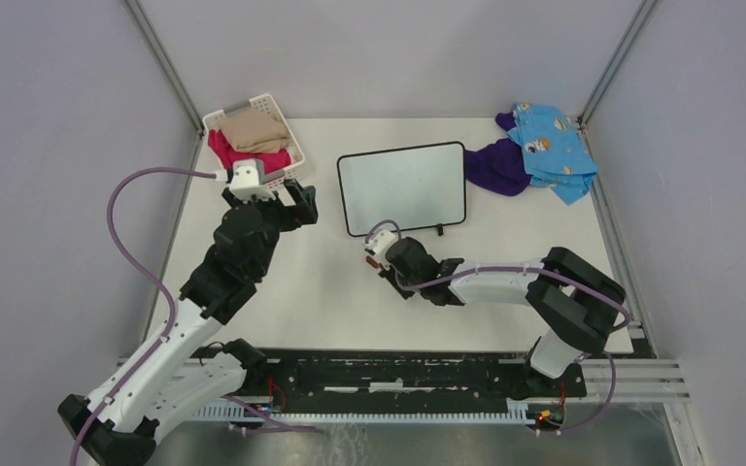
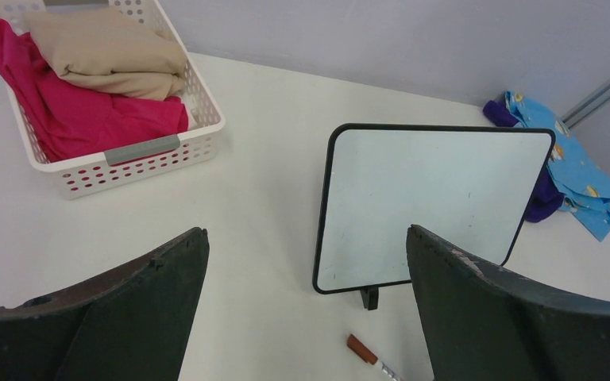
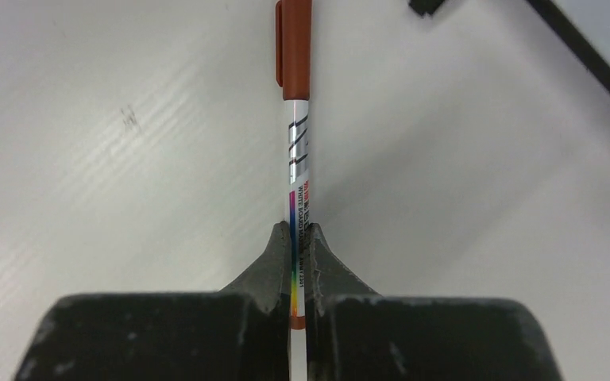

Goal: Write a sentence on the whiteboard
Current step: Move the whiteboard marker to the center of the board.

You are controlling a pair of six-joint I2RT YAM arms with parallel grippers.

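— Where is the board sitting?

— The small rectangular whiteboard [image 1: 403, 187], black-framed with rounded corners, is on the white table [image 1: 330, 286], toward the middle of its far edge. Two little black feet show at its near rim (whether it lies flat or leans, I cannot tell).

— What's either side of it?

— At the far-left corner is a white perforated plastic basket [image 2: 139, 163], holding a folded beige garment [image 2: 107, 48] on top of a bright pink garment [image 2: 87, 119]. At the far-right corner a light-blue patterned cloth [image 1: 549, 146] is heaped over a purple cloth [image 1: 495, 167], which lies just beside the whiteboard's right edge.

— And the arms?

— The right gripper [image 3: 298, 238] is squeezed tight on a white-barrelled marker with a reddish-brown cap [image 3: 295, 151]. Its fingers pinch the barrel near the tail end, and the cap points toward the whiteboard's near edge. That is just off the board's near-left corner. The left gripper [image 2: 307, 234] hovers between the basket and the whiteboard, its two dark fingers spread wide, with bare table showing between them.
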